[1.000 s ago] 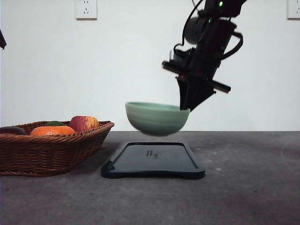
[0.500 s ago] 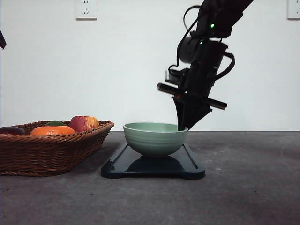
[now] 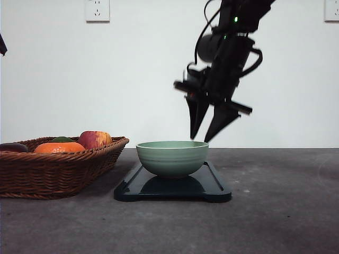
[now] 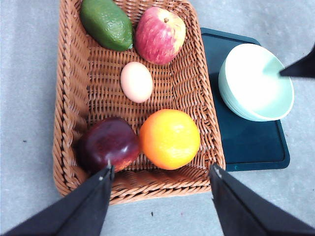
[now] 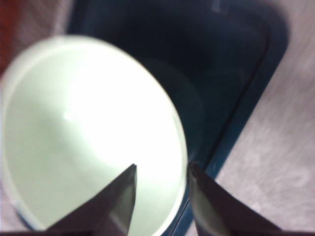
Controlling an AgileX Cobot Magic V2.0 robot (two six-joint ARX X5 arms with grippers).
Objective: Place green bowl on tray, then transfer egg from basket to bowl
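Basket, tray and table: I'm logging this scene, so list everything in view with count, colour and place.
basket: 1, brown wicker, on the table left of the tray
egg: 1, pinkish, basket middle
apple: 1, red-yellow, in the basket
avocado: 1, green, beside the apple
orange: 1, orange, in the basket
dark fruit: 1, dark red, beside the orange
tray: 1, dark navy, table centre
bowl: 1, pale green, on the tray
sockets: 2, white, on the wall
left gripper: open, above the basket
right gripper: open, above the bowl's rim
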